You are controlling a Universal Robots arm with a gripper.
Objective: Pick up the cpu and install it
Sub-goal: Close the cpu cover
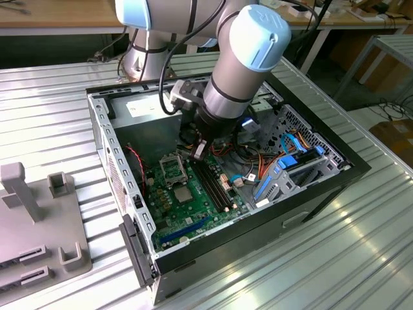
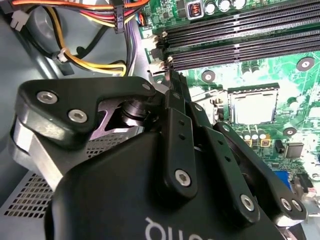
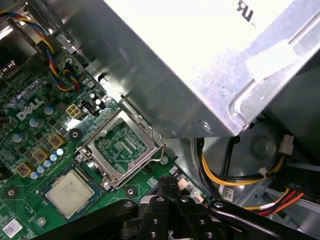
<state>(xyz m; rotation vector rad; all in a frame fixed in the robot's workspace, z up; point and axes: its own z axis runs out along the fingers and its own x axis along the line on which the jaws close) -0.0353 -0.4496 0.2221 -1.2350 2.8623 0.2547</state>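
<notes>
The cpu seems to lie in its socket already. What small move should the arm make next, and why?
Probably nudge the hinged metal frame down over the cpu. In the first wrist view the cpu lies flat in its socket, the frame stands open beside it, and the shut pincer hovers close to the frame.

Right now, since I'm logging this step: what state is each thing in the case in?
cpu: lying flat in its socket, not held.
Socket cover: swung open, off the cpu.
RAM slots: empty.
Case: on its side, side panel off, inside exposed.
Hand: shut, nothing seen between its fingers, above the board near the socket cover.
</notes>
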